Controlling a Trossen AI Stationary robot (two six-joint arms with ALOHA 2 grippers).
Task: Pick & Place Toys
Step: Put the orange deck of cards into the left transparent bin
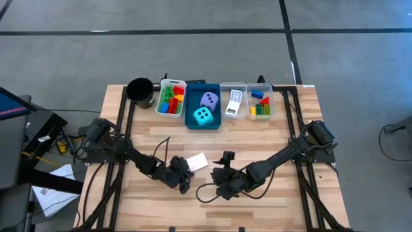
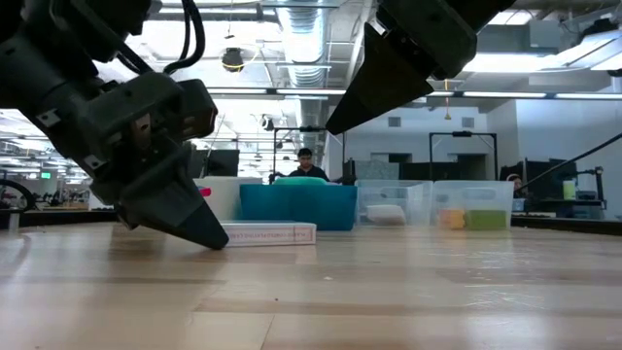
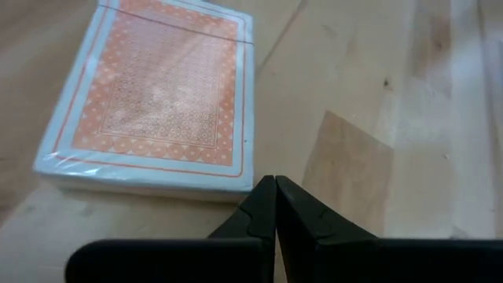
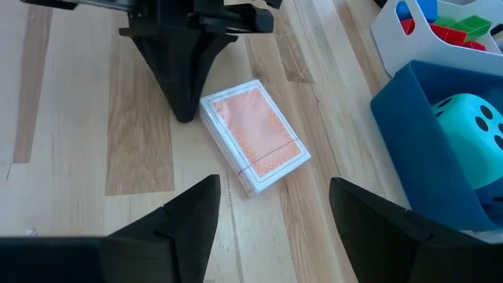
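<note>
Orange-backed card pack (image 4: 254, 146), a flat white-edged box in clear wrap, lies face down on the bare wooden table (image 1: 270, 200), near the middle and well short of the row of trays at the far edge. It is the one toy not yet put away. The cyan soft die (image 1: 203, 116) and the lavender soft die (image 1: 208, 99) already sit in the blue tray (image 1: 190, 120), the small plastic bricks fill the white tray (image 1: 160, 103) and a clear tray (image 1: 270, 115), and a white gadget with a small dark panel rests in the other clear tray (image 1: 223, 111).

The left gripper (image 3: 274, 206) has its fingers pressed together, empty, with the tip down at the table just beside one edge of the pack; from the low view it looks to be touching the wood, though that is hard to confirm. The right gripper (image 4: 271, 206) hangs above the pack with its fingers spread and nothing between them, pointed down at it.

The step in hand appears to be the pick-up of this pack, the closed left tip likely serving to brace or nudge it. The next move would call for the right gripper to descend, straddle the pack across its narrow width and close. A thin, slick, flat box gives little edge to grip, so it may slide.
</note>
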